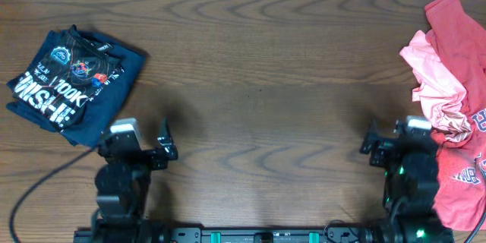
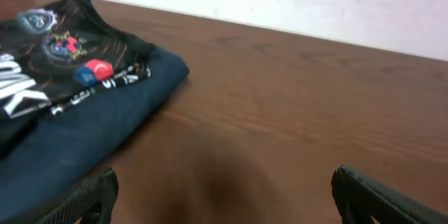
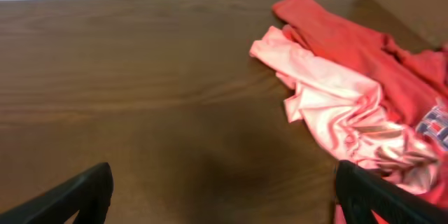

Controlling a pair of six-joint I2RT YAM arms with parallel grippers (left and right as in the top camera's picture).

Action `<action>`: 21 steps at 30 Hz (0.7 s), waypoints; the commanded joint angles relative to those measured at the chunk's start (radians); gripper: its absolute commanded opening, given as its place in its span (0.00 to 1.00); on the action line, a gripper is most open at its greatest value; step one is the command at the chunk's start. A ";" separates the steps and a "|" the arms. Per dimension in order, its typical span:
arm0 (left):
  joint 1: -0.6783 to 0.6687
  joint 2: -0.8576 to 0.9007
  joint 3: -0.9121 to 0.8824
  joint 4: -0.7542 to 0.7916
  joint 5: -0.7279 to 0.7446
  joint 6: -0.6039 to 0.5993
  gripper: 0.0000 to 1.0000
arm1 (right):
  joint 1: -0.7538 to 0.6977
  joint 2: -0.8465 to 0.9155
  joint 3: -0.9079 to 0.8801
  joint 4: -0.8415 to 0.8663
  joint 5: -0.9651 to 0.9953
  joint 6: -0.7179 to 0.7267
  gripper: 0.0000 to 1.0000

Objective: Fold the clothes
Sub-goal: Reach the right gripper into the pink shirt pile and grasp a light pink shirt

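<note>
A dark brown wooden table [image 1: 258, 83] with a wavy grain fills the view, its middle bare. At its far right edge lies a loose, rumpled heap of soft clothes: the coral-red T-shirts [image 1: 462, 23] reach from the far corner down the edge to beside the right arm, with a patch of navy-and-white print showing, and the paler salmon-pink T-shirt [image 1: 433, 76] lies crumpled over them on the inner side, its creases catching a slight sheen in the right wrist view. At far left sits a flat, squared stack of navy shirts [image 1: 72, 83] with white lettering and round badges on top. The left gripper [image 1: 168, 143] hovers just beside that stack's near corner, its jaws spread wide and holding nothing. The right gripper [image 1: 370, 144] hovers at the heap's inner edge, equally wide apart and empty, nothing between it and the cloth. A thin black cable [image 1: 30, 197] curves off the left arm.
</note>
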 commanded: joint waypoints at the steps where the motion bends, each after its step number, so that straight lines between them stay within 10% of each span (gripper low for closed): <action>1: 0.006 0.129 0.140 -0.060 0.015 -0.012 0.98 | -0.039 0.189 0.148 -0.085 0.029 0.048 0.99; 8: 0.006 0.360 0.343 -0.195 0.135 -0.012 0.98 | -0.120 0.611 0.420 -0.234 -0.043 0.062 0.99; 12: 0.006 0.441 0.356 -0.185 0.171 -0.012 0.98 | -0.153 0.799 0.459 -0.131 -0.063 -0.018 0.81; 21: 0.006 0.517 0.356 -0.190 0.194 -0.013 0.98 | -0.313 1.226 0.562 0.079 -0.019 -0.017 0.84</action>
